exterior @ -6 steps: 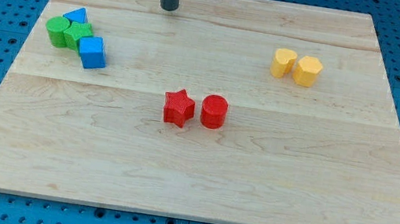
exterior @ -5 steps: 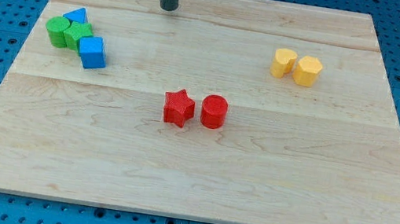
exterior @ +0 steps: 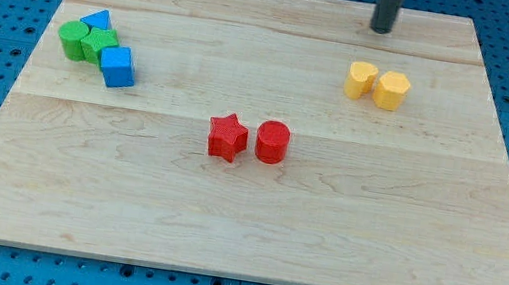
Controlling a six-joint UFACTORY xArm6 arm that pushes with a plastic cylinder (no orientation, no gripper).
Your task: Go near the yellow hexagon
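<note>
The yellow hexagon [exterior: 392, 89] lies on the wooden board at the view's right, touching a second yellow block [exterior: 361, 80] on its left. My tip [exterior: 382, 28] is near the board's top edge, beyond the two yellow blocks and apart from them, roughly in line with the gap between them.
A red star [exterior: 227, 137] and a red cylinder [exterior: 273, 142] sit side by side in the board's middle. At the view's left a cluster holds a blue cube [exterior: 118, 68], a blue triangle [exterior: 98, 19] and two green blocks [exterior: 86, 42]. The board [exterior: 243, 222] rests on blue pegboard.
My tip has moved right along the board's top edge, from above the board's left-centre to beyond the yellow blocks. No block has moved.
</note>
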